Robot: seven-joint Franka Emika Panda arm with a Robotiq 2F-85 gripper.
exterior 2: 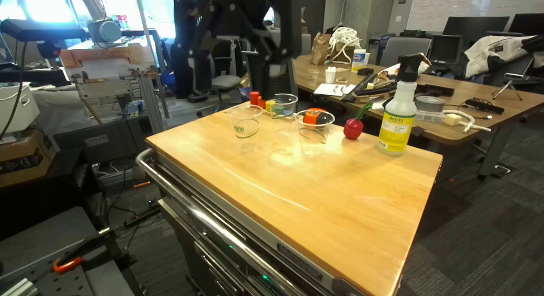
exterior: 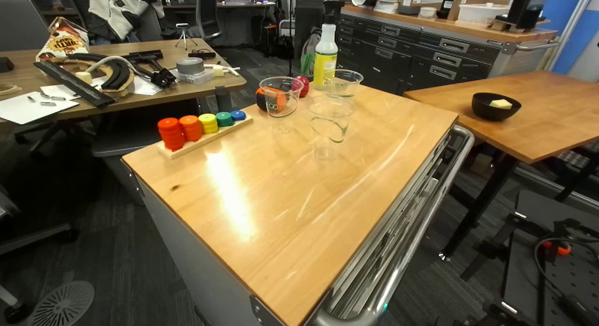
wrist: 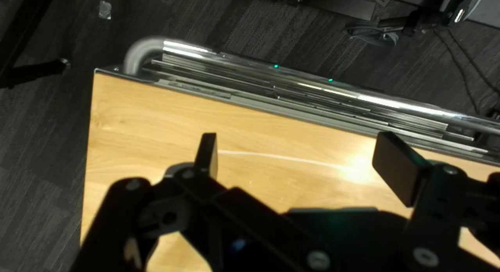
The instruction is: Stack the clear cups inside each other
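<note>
Three clear cups stand upright, mouths up and apart, on the wooden cart top (exterior: pixel 281 204). In an exterior view they are a left cup (exterior: pixel 281 101), a front cup (exterior: pixel 330 129) and a back cup (exterior: pixel 345 85). They also show in the other camera's picture as a left cup (exterior 2: pixel 245 122), a far cup (exterior 2: pixel 284 107) and a near cup (exterior 2: pixel 314 132). My gripper (exterior 2: pixel 233 77) hangs high above the cart, over the cups' end. In the wrist view the gripper (wrist: pixel 300 160) is wide open and empty, with no cup in that view.
A yellow-labelled spray bottle (exterior: pixel 325 59) stands near the back cup. A red radish-like toy (exterior 2: pixel 353 128) and an orange-black object (exterior: pixel 272 100) sit close to the cups. A wooden peg rack with coloured discs (exterior: pixel 201 136) lies along one edge. A metal handle (wrist: pixel 312 86) runs along another edge.
</note>
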